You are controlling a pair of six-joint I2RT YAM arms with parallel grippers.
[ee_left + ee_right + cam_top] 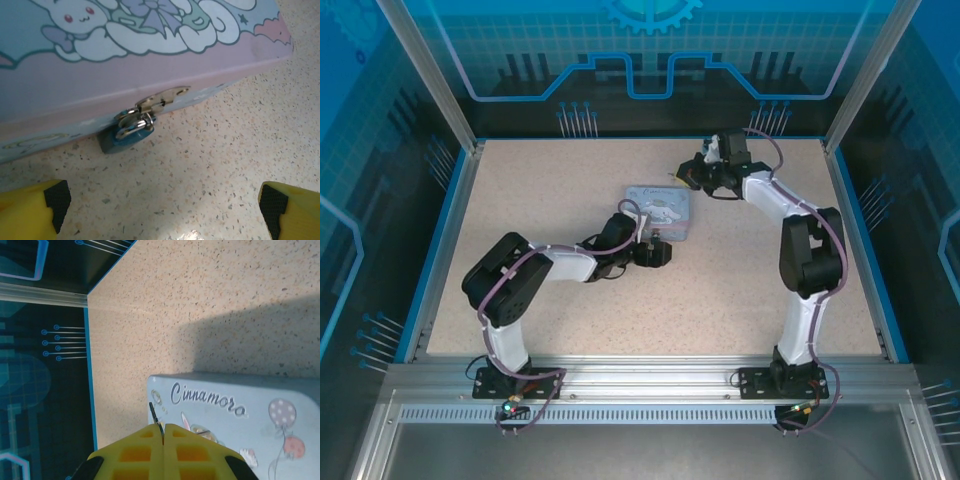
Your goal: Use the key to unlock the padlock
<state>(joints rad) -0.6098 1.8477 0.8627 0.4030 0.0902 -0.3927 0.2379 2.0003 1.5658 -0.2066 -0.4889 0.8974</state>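
Observation:
The padlock (127,136), a small dark teal body with a thin metal shackle, hangs through the hasp (162,98) on the front side of the cartoon tin (150,55) and rests on the table. My left gripper (164,204) is open and low over the table, just in front of the padlock and not touching it. My right gripper (163,429) is shut on the key (154,415), whose thin dark blade pokes out past the fingertips above the tin's corner (152,382). In the top view the right gripper (688,176) hovers at the tin's far edge and the left gripper (658,252) at its near edge.
The pale blue tin (658,212) lies near the middle of the speckled table (560,190). A blue rim and dark walls (448,215) enclose the table on three sides. In the right wrist view the table's edge (91,365) is close on the left.

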